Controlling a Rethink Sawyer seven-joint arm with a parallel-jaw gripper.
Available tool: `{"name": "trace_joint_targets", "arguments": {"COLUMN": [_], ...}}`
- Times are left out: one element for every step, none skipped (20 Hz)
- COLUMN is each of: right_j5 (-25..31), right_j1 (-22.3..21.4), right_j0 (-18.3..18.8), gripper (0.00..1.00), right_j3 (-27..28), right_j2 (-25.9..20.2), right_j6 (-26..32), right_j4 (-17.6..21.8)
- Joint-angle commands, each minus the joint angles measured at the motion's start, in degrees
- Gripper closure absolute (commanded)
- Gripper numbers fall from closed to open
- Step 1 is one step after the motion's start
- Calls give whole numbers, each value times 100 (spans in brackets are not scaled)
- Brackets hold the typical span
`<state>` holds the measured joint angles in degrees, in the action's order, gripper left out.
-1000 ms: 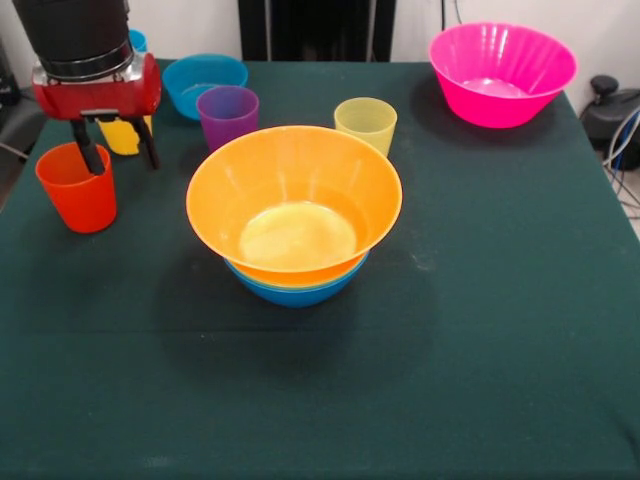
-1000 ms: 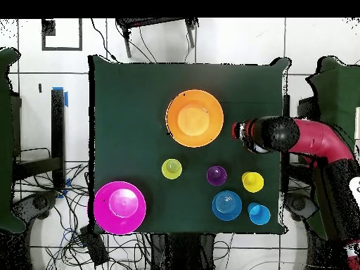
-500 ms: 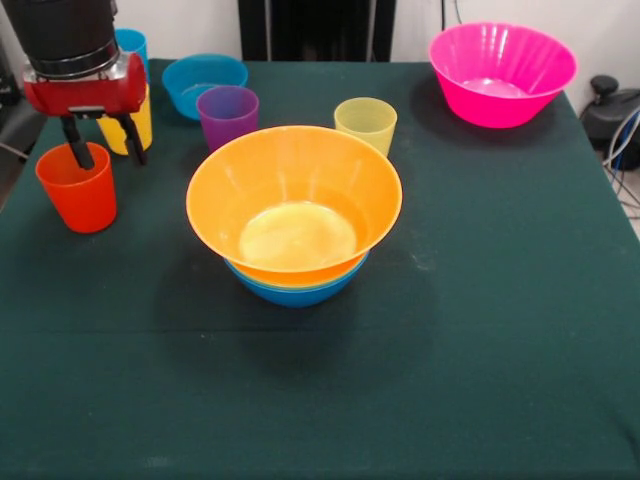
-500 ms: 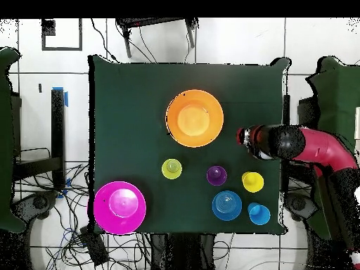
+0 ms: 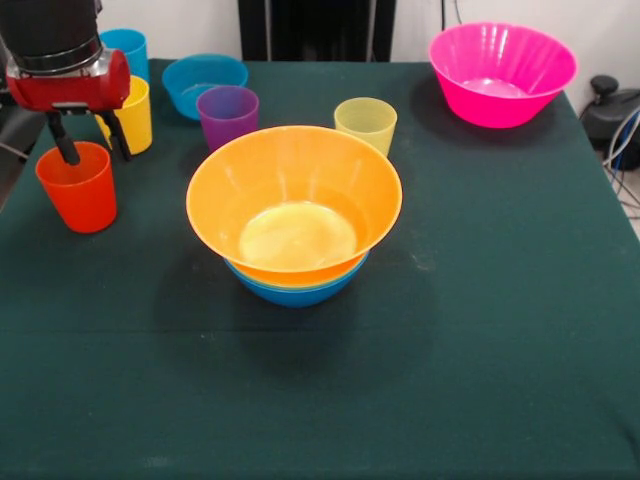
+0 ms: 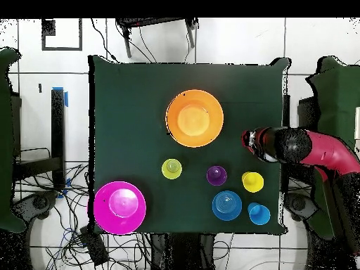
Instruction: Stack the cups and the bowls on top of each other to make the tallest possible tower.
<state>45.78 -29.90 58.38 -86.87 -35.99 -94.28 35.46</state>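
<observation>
The tower stands mid-table: a large orange-yellow bowl point(image 5: 295, 200) point(image 6: 195, 118) nested in a medium blue bowl point(image 5: 295, 291). The orange cup point(image 5: 78, 190) stands upright at the table's left edge in the front view. My gripper point(image 5: 90, 148) hangs open just above it; its left finger point(image 5: 63, 148) is over the cup's rim and its right finger is in front of the yellow cup point(image 5: 137, 115). Nothing is held. In the overhead view the gripper point(image 6: 249, 143) covers the orange cup.
Behind stand a blue cup point(image 5: 128, 48), a small blue bowl point(image 5: 203, 80), a purple cup point(image 5: 228, 115) and a pale yellow-green cup point(image 5: 366, 122). A large pink bowl point(image 5: 502, 72) sits at the far right corner. The green table point(image 5: 480, 320) ends just left of the orange cup.
The gripper has stayed at about the same height and shifted left in the front view, away from the tower, staying open. The orange cup and the other things have not moved.
</observation>
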Motion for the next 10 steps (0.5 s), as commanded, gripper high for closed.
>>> {"name": "trace_joint_targets", "arguments": {"right_j5": [-193, -352, -446, -561, -575, -593, -589, -594, -607, -626], "right_j1": [237, 198, 181, 158, 165, 164, 169, 187, 195, 203], "right_j0": [-117, -156, -173, -202, -208, -218, -223, -213, -223, -228], "gripper": [0, 0, 0, 0, 0, 0, 0, 0, 0, 0], "right_j3": [-154, -147, -154, -179, -184, -213, -211, -244, -245, -260], "right_j2": [275, 309, 329, 357, 357, 358, 353, 348, 352, 359], "right_j6": [180, 204, 208, 171, 152, 113, 98, 48, 31, 7], "right_j4": [142, 312, 402, 491, 486, 471, 448, 390, 378, 363]}}
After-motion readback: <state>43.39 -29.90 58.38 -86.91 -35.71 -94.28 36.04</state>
